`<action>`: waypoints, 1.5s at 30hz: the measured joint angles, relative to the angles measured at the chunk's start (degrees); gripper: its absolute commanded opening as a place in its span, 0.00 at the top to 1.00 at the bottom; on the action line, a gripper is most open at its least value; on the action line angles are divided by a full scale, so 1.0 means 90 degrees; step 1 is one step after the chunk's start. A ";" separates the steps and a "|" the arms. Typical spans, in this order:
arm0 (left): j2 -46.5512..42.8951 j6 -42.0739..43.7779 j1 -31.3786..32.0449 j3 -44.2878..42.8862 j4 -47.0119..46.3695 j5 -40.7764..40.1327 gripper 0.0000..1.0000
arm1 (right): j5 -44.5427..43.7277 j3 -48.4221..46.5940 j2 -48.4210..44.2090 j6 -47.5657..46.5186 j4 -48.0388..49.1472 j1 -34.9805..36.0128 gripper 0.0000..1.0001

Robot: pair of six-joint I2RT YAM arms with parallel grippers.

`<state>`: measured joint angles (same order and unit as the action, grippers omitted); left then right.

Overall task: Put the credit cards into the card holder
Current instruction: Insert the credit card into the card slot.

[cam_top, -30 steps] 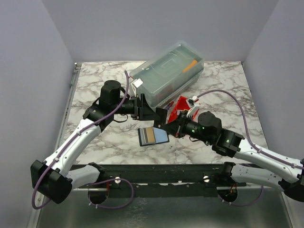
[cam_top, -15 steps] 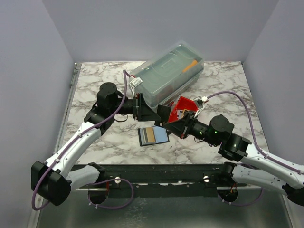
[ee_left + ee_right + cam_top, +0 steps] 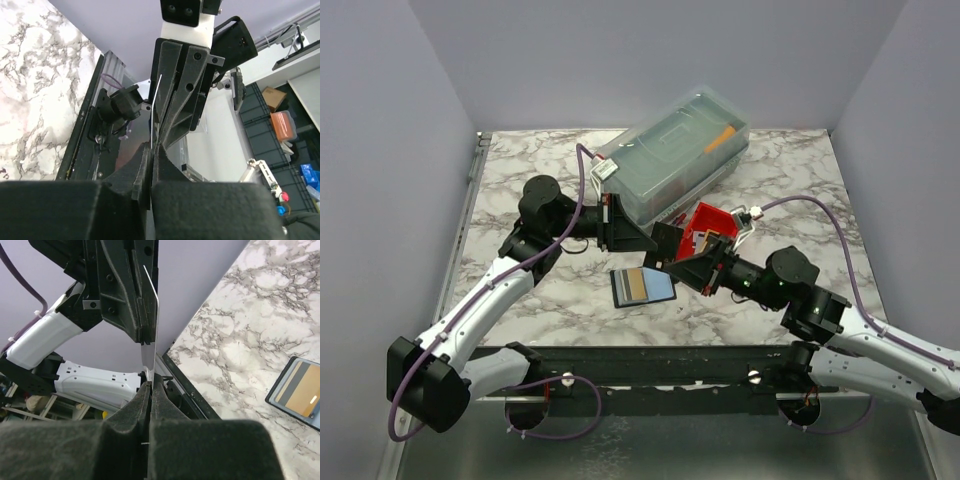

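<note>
On the near part of the marble table (image 3: pixel 520 180), a tan card (image 3: pixel 637 285) and a blue card (image 3: pixel 661 288) lie flat together. Just past them, up off the table, the left gripper (image 3: pixel 151 161) and the right gripper (image 3: pixel 150 386) meet tip to tip, each squeezed tight on the same thin dark card (image 3: pixel 151 325). Farther back sits a red bin (image 3: pixel 706 222), and beyond it a big clear box (image 3: pixel 670 150).

- Left claw (image 3: pixel 151 150): black moulded fingers in the foreground, pressed together on a thin flat card (image 3: pixel 156 107), which shows edge-on as a pale line.
- Right claw (image 3: pixel 157 136): black, entering from above, fingers pinching the same card's far end.
- White, grey-veined marble bench (image 3: pixel 35 90): upper left.
- Black metal rail (image 3: pixel 80 150): along the bench edge.
</note>
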<state>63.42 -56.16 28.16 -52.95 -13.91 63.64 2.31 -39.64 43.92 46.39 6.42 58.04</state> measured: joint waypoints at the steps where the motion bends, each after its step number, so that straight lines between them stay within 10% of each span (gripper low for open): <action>1: 0.0000 0.0005 -0.0005 0.0019 -0.0007 0.0000 1.00 | -0.0002 0.0000 0.0000 0.0007 -0.0017 0.0002 0.71; 3: 0.0000 0.0153 -0.0012 0.0036 0.0160 -0.0058 1.00 | -0.0083 -0.0027 0.0029 0.0041 -0.0197 0.0002 0.35; 8: 0.0114 0.1467 -0.0209 -0.0180 0.2183 -0.0998 1.00 | -0.0911 -0.0517 0.0503 0.0146 -0.1581 -0.0005 0.22; 18: 0.0940 0.2579 -0.0855 0.0481 0.4119 -0.2526 1.00 | -0.0719 -0.0775 0.2907 0.0102 -0.2569 -0.1372 0.35; 25: 0.1314 0.2229 -0.0855 0.0964 0.3767 -0.2657 1.00 | -0.0070 -0.1071 0.4503 -0.0274 -0.2506 -0.1581 0.57; 45: 0.2484 0.1316 -0.0685 0.1545 0.2353 -0.2681 1.00 | 0.0158 -0.1112 0.5523 -0.0328 -0.2103 -0.1581 0.59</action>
<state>85.78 -44.31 22.00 -39.05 7.27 39.51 3.73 -49.65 93.62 43.44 -12.51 43.81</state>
